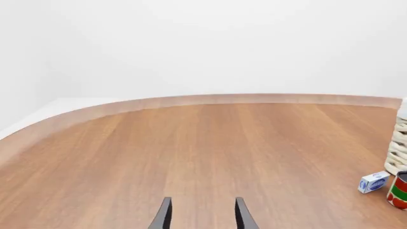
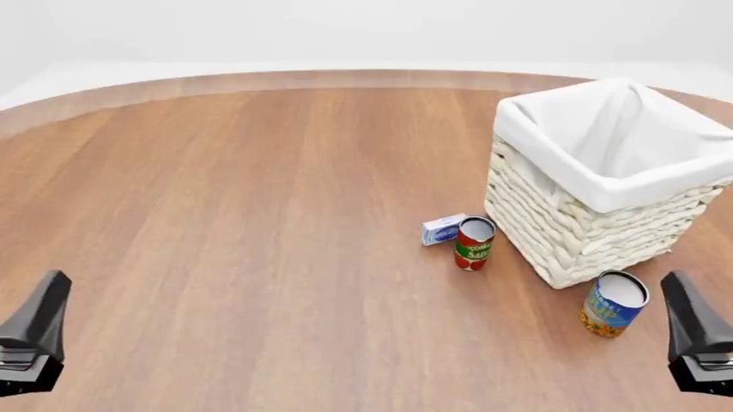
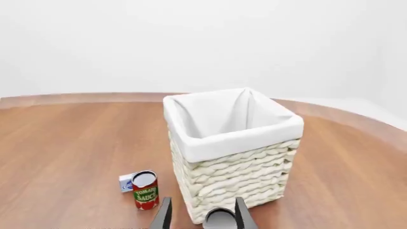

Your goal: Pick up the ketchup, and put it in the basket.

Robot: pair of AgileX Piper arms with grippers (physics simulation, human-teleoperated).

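Note:
The ketchup is out of view in every frame. The basket (image 2: 584,232), cream wicker with a white liner, stands at the right of the table; the right wrist view shows the basket (image 3: 235,171) straight ahead, and its edge (image 1: 399,148) shows in the left wrist view. My left gripper (image 1: 203,217) is open and holds nothing, low at the near left (image 2: 34,339). My right gripper (image 3: 203,217) is open too, at the near right (image 2: 696,343), just short of the basket.
A red-and-green tomato sauce can (image 2: 473,243) and a small blue-white box (image 2: 442,228) stand left of the basket. A blue-and-yellow can (image 2: 613,303) stands at its near corner, close to my right gripper. The table's curved far edge (image 2: 287,79) runs across the back.

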